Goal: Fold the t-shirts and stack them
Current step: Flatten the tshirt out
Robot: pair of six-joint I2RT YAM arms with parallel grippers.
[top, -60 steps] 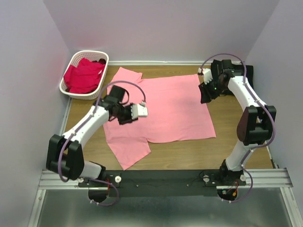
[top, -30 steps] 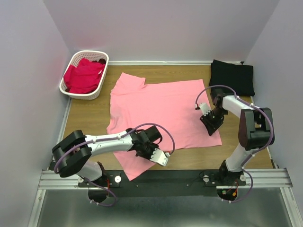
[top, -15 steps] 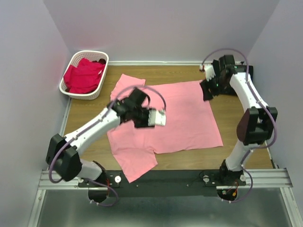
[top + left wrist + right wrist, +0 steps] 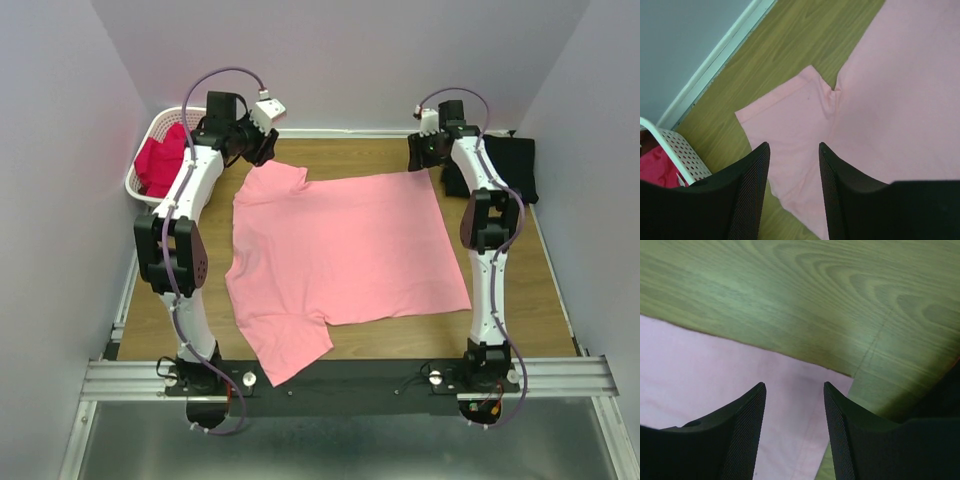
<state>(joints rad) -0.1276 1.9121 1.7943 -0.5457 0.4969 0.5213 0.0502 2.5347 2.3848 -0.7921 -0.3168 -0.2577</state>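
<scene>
A light salmon-pink t-shirt [image 4: 345, 245] lies spread flat on the wooden table, sleeves to the left. My left gripper [image 4: 262, 150] hovers over its far sleeve [image 4: 790, 120]; in the left wrist view the left gripper [image 4: 794, 147] is open, with pink cloth and bare table below it. My right gripper [image 4: 425, 153] hangs above the shirt's far right corner [image 4: 805, 390]; in the right wrist view the right gripper [image 4: 794, 386] is also open and holds nothing. A folded black t-shirt [image 4: 512, 165] rests at the back right. Magenta-red t-shirts [image 4: 158, 160] fill the basket.
The white slotted basket [image 4: 137, 186] stands in the back left corner, partly behind my left arm, and its rim [image 4: 675, 147] shows close to the left fingers. Walls close in the table at the back and on both sides.
The left arm has swung from over the shirt's middle to the far left sleeve. The right gripper has moved back and down to the far right corner. The pink shirt lies flat as before.
</scene>
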